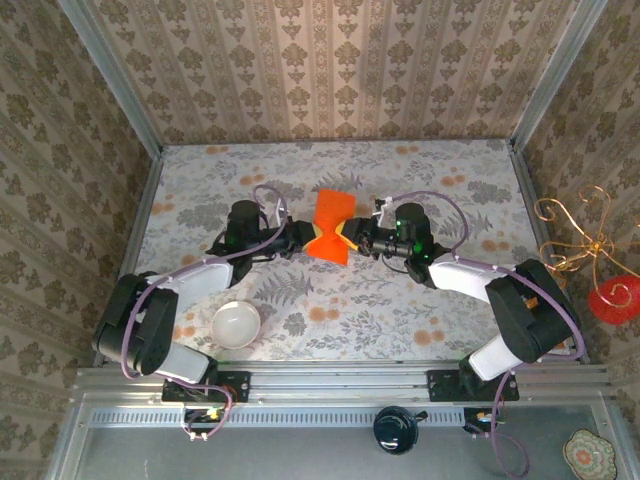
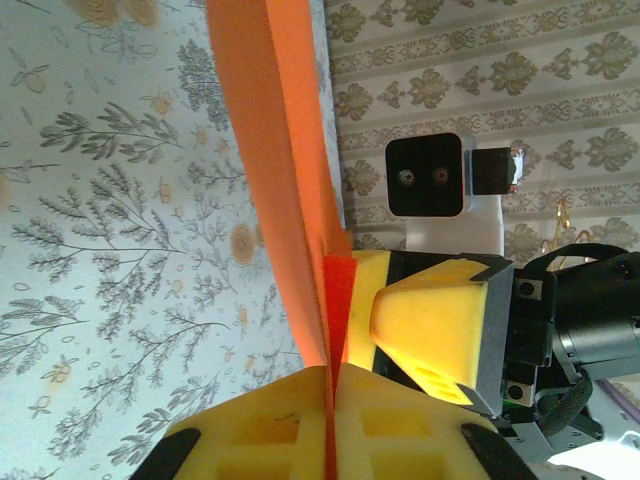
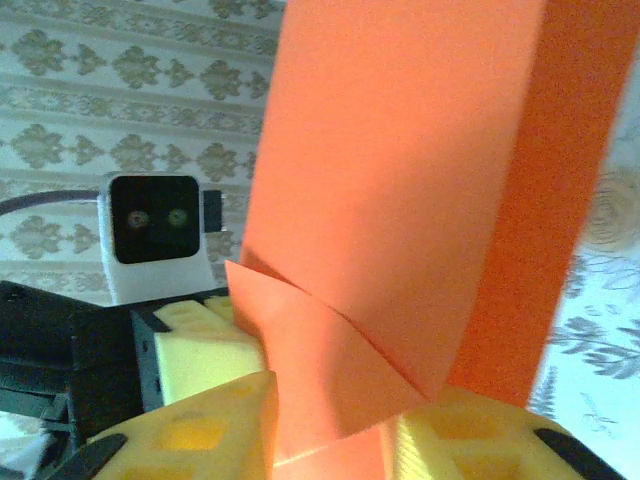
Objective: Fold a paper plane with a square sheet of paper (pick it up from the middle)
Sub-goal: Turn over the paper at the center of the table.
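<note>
The bright orange square sheet of paper (image 1: 330, 225), partly folded, is held up above the middle of the table and pinched into a bow-tie shape. My left gripper (image 1: 305, 240) comes in from the left, and its yellow pads (image 2: 260, 430) are shut on the paper's (image 2: 270, 150) folded edge. From the right, my right gripper (image 1: 352, 238) faces it. Its pads (image 3: 190, 440) stand apart, with a folded flap of the paper (image 3: 400, 180) passing loosely between them. In the left wrist view the right gripper's fingers (image 2: 430, 320) sit just beside the sheet.
A white bowl (image 1: 235, 325) sits near the front left, by the left arm's base. Patterned walls enclose the floral table (image 1: 450, 300) on three sides. A red ornament (image 1: 612, 300) on gold wire hangs on the inside of the right wall.
</note>
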`<state>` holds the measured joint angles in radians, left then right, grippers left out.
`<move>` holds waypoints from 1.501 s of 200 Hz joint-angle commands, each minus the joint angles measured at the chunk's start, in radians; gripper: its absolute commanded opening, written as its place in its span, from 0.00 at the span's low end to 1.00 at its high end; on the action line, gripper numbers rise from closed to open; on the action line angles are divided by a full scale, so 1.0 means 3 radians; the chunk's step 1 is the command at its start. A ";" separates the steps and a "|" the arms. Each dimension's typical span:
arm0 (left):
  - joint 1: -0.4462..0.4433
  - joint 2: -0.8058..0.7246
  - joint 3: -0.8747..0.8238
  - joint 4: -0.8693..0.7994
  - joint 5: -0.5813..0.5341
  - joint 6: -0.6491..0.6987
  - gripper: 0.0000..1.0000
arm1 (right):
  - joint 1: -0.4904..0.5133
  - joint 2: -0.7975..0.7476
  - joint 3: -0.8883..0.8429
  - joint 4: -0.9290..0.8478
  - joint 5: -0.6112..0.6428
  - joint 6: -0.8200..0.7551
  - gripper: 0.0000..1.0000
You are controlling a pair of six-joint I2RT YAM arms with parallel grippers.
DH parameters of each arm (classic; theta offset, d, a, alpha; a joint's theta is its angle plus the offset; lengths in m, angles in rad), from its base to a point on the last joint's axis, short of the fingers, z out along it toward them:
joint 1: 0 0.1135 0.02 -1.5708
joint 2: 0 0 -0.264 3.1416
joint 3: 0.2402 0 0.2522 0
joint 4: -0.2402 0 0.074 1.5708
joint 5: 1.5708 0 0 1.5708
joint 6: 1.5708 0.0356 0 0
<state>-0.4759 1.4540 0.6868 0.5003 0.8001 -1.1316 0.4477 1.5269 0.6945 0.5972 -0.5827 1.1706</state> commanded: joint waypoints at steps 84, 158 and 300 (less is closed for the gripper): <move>0.0007 -0.0316 0.1089 -0.3353 -0.1570 0.2168 0.10 | -0.0105 -0.0938 0.0283 -0.2155 0.1315 -0.1136 0.49; -0.0765 0.0390 0.2245 -0.4607 -0.3898 0.2662 0.10 | -0.0106 -0.1009 0.0426 -0.2629 0.1486 -0.1310 0.50; -0.1322 0.1803 0.2696 -0.4240 -0.3837 0.1683 0.19 | -0.0245 -0.1165 0.0162 -0.2707 0.1420 -0.1375 0.50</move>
<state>-0.8780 1.9953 1.5082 -0.8391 -0.5045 -0.5224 0.3798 1.1805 0.7563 -0.1936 -0.1371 0.7830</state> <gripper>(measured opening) 0.172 0.502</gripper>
